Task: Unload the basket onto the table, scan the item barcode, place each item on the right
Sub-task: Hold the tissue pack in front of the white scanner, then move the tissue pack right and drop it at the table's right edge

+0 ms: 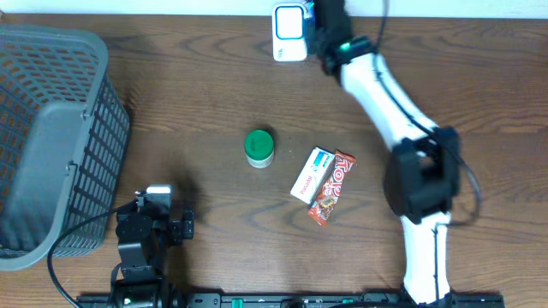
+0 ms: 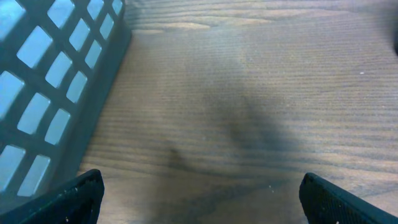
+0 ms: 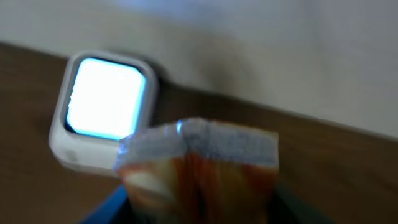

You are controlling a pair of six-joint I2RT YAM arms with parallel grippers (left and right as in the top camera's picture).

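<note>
clamping a snack packet (image 3: 199, 168), orange with a silvery crimped edge, the right gripper (image 1: 325, 36) holds it upright at the far edge of the table (image 1: 197, 94), just right of the white scanner (image 3: 104, 109) and its lit window. the view is blurred and no barcode shows. the scan step looks to be in hand; next the packet likely needs turning until its code faces that window. at the near left, the left gripper (image 2: 199, 202) rests beside the grey basket (image 1: 51, 145), jaws wide apart and empty. a green-lidded jar (image 1: 259, 147), a white box (image 1: 310, 175) and a red bar (image 1: 334, 190) lie mid-table.
</note>
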